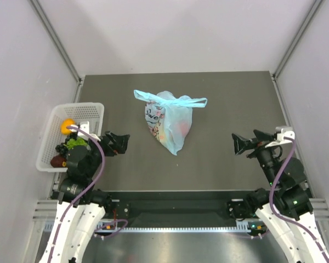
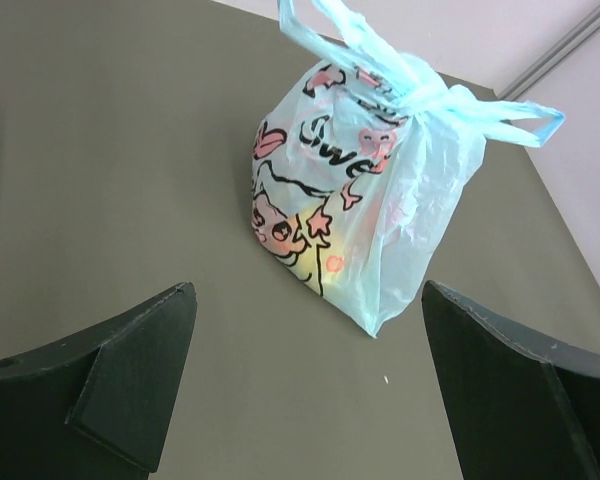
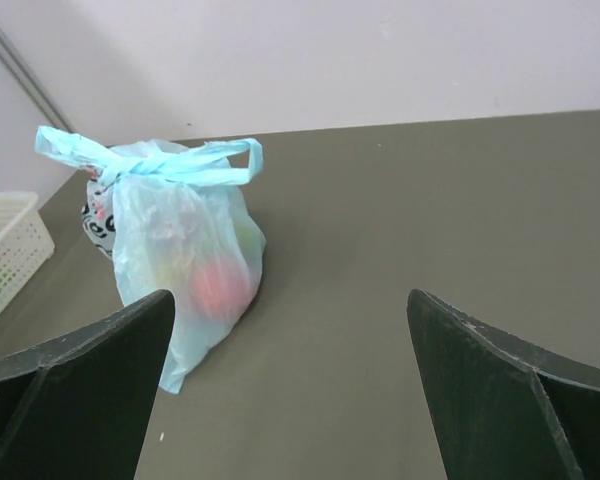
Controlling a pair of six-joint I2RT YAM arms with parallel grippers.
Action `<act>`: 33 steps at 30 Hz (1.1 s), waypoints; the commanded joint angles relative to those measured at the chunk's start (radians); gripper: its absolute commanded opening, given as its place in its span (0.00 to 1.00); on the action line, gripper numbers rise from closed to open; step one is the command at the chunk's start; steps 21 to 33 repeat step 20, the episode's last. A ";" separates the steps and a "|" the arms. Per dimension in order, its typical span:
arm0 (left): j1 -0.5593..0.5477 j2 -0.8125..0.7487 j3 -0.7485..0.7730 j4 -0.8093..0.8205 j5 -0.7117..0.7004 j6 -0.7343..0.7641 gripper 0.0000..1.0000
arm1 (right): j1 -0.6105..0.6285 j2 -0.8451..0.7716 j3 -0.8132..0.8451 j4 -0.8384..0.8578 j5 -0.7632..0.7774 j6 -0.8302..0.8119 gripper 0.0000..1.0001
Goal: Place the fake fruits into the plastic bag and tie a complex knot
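Pincer status: left pincer (image 1: 124, 143) and right pincer (image 1: 236, 144) are hanging with jaws spread wide, gripping nothing. We're seeing the plastic bag (image 1: 171, 125) sitting on the tabletop (image 1: 236, 98) between them, knot (image 1: 174, 101) on top, fake fruits (image 3: 220, 285) showing through.

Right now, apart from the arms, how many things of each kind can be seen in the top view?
Plastic bag: 1, closed with a knot
White basket: 1
Fruits in the basket: 4 (orange, green grapes, black grapes, dark red fruit)
Total: 6. The fruits inside the bag cannot be counted.
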 commanded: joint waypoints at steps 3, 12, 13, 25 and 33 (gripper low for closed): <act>0.001 -0.091 -0.075 0.070 -0.013 -0.035 0.99 | -0.007 -0.065 -0.014 -0.037 0.035 0.029 1.00; 0.000 -0.162 -0.072 0.050 -0.004 -0.039 0.99 | -0.007 -0.058 -0.012 -0.039 0.043 0.028 1.00; 0.001 -0.168 -0.075 0.052 -0.007 -0.039 0.99 | -0.007 -0.056 -0.012 -0.038 0.041 0.028 1.00; 0.001 -0.170 -0.075 0.056 -0.001 -0.038 0.99 | -0.007 -0.055 -0.012 -0.034 0.034 0.023 1.00; 0.001 -0.170 -0.075 0.056 -0.001 -0.038 0.99 | -0.007 -0.055 -0.012 -0.034 0.034 0.023 1.00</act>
